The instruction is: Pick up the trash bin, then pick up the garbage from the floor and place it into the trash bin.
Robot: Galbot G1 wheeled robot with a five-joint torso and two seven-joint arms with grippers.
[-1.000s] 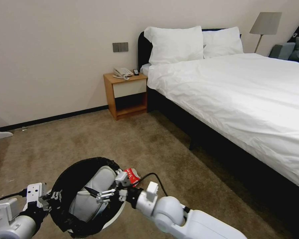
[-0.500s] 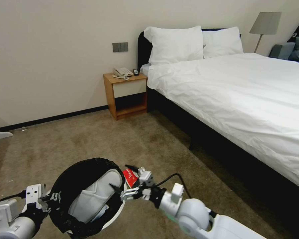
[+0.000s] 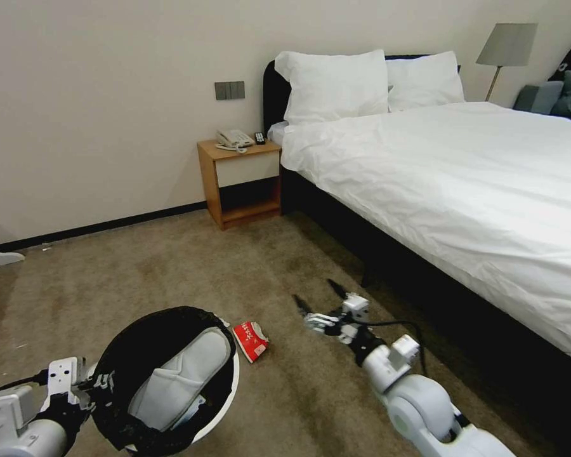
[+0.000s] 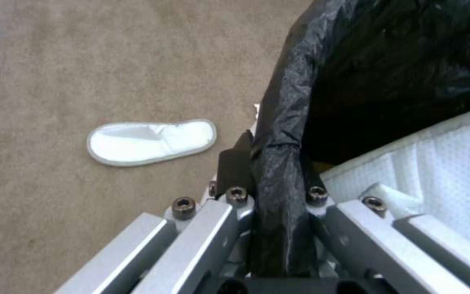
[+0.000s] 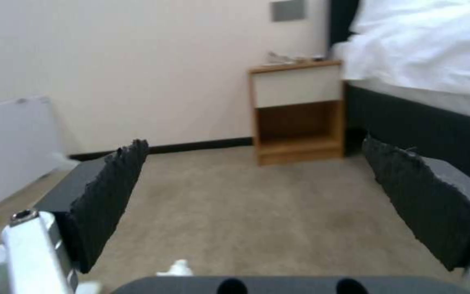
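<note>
One lined trash bin held above the carpet, litter around it.
The left gripper is clamped on the bin's bagged rim at the robot's left; a white slipper stands inside. The right gripper hovers empty near the bed, fingers spread wide. Another slipper lies beside the bin, a red-white packet just beside its rim.

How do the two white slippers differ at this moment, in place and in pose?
One slipper lies inside the trash bin, leaning tilted against the black bag; the other slipper lies flat on the carpet outside the bin. The first shows its pale quilted side, the second its smooth upper with the open end. The left gripper is clamped on the rim beside the first. Both are white, of like shape.
</note>
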